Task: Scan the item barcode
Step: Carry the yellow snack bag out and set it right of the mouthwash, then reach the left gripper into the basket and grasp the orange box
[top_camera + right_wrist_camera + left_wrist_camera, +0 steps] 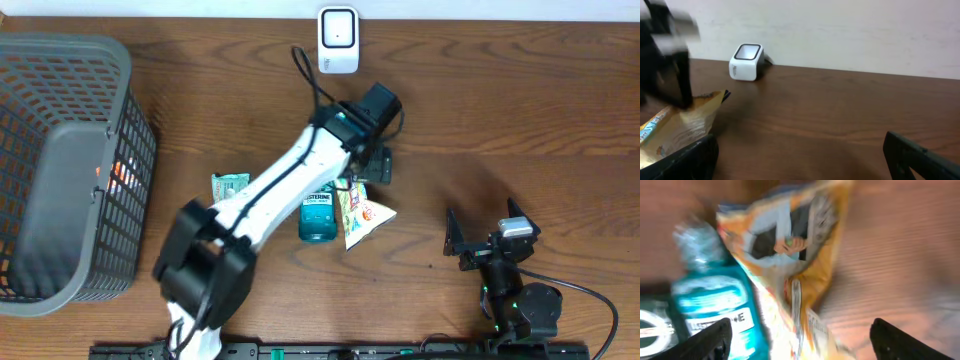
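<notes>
A yellow snack bag (pixel 366 218) lies on the table beside a blue mouthwash bottle (pixel 318 216). My left gripper (pixel 368 170) hovers over the bag's far end, open. In the blurred left wrist view the snack bag (pixel 790 265) fills the middle and the mouthwash bottle (pixel 715 305) sits left. The left gripper (pixel 802 342) has its jaws wide apart, touching neither item. No barcode is readable. The white scanner (pixel 338 40) stands at the table's far edge. My right gripper (pixel 480 238) rests open near the front right, and in its wrist view the right gripper (pixel 802 160) holds nothing.
A grey mesh basket (pixel 60 170) stands at the left with something orange inside. A green packet (pixel 228 185) lies left of the bottle. From the right wrist, the scanner (pixel 746 62) sits against the wall and the snack bag (pixel 675 125) lies at the left.
</notes>
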Controlling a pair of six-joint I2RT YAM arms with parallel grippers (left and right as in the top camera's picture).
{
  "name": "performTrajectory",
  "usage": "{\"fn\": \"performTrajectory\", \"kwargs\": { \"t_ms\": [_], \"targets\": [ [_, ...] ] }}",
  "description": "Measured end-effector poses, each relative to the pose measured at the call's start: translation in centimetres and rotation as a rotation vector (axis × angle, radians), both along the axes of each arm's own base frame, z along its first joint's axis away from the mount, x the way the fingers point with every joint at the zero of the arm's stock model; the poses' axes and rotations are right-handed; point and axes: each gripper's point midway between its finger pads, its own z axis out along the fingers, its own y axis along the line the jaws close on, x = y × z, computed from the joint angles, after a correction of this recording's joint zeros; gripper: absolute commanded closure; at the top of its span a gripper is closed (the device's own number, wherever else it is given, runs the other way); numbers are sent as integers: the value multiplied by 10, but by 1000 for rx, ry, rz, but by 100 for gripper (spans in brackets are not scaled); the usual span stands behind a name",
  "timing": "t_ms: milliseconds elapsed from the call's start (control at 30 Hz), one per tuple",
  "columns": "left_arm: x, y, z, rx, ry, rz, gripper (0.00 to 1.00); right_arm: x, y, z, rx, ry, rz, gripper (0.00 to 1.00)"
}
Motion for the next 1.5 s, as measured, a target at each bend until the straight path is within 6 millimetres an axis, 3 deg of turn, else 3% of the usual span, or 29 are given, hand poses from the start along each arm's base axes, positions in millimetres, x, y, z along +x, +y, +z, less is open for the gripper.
{"fn": "performTrajectory", "kwargs": {
  "t_ms": [133, 300, 400, 467, 533, 567, 633, 733, 833, 933, 1000, 1200, 1500],
  "targets": [
    [13, 22, 67, -33, -147, 8, 9, 0, 0, 0, 0, 0, 0, 1],
    [24, 88, 161, -37, -391, 116, 8, 0, 0, 0, 0, 0, 0, 1],
    [21, 155, 223, -8, -580, 275, 7, 0, 0, 0, 0, 0, 0, 1],
    [14, 198, 252, 20, -668, 388, 7, 0, 0, 0, 0, 0, 0, 1],
    [2, 243, 274, 58, -733, 519, 6, 0, 0, 0, 0, 0, 0, 1],
    [-6, 270, 283, 82, -757, 608, 1, 0, 0, 0, 0, 0, 0, 1],
    [-24, 320, 288, 132, -763, 791, 2, 0, 0, 0, 0, 0, 0, 1],
    [-53, 387, 275, 196, -694, 1094, 2, 0, 0, 0, 0, 0, 0, 1],
    [-67, 428, 251, 201, -594, 1302, 2, 0, 0, 0, 0, 0, 0, 1],
    [-71, 458, 211, 154, -440, 1462, 2, 0, 0, 0, 0, 0, 0, 1],
    [-66, 466, 184, 109, -332, 1509, 2, 0, 0, 0, 0, 0, 0, 1],
    [-45, 465, 109, 0, -7, 1540, 2, 0, 0, 0, 0, 0, 0, 1],
    [-20, 462, 20, -29, 293, 1529, 2, 0, 0, 0, 0, 0, 0, 1]
  ]
}}
